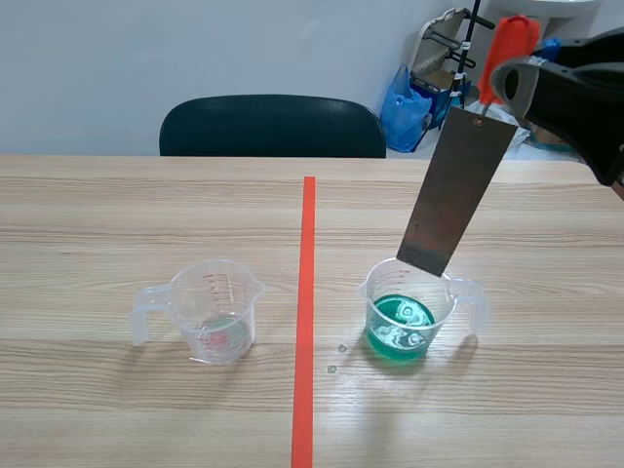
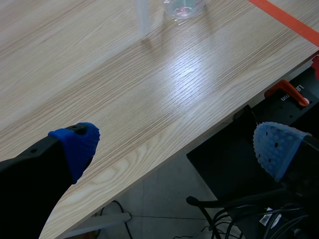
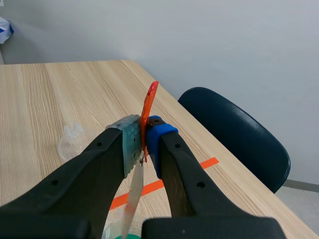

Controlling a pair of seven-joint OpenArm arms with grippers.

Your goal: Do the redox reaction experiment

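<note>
My right fingers (image 3: 158, 142) pinch the metal plate (image 1: 453, 190) by its orange handle, at the upper right of the scene view. Its lower edge hangs at the rim of the green beaker (image 1: 409, 314), right of centre. My left fingers (image 2: 77, 144) are spread, holding nothing. Tilted like this, the plate could catch the rim and tip the beaker.

One table (image 1: 97, 214) bears two clear cups, each with one handle: the left cup (image 1: 213, 312) and the green cup (image 1: 409, 310), set either side of one tape line (image 1: 306, 292). There is one metal strip (image 1: 456, 190), topped by one orange clip (image 1: 509, 44). Two small drops (image 1: 341, 348) lie on the wood. Behind stand one chair (image 1: 273, 125) and one blue bag (image 1: 405, 109). Two grippers show, the left gripper (image 2: 177, 147) and the right gripper (image 3: 145, 142), with two fingers each.
</note>
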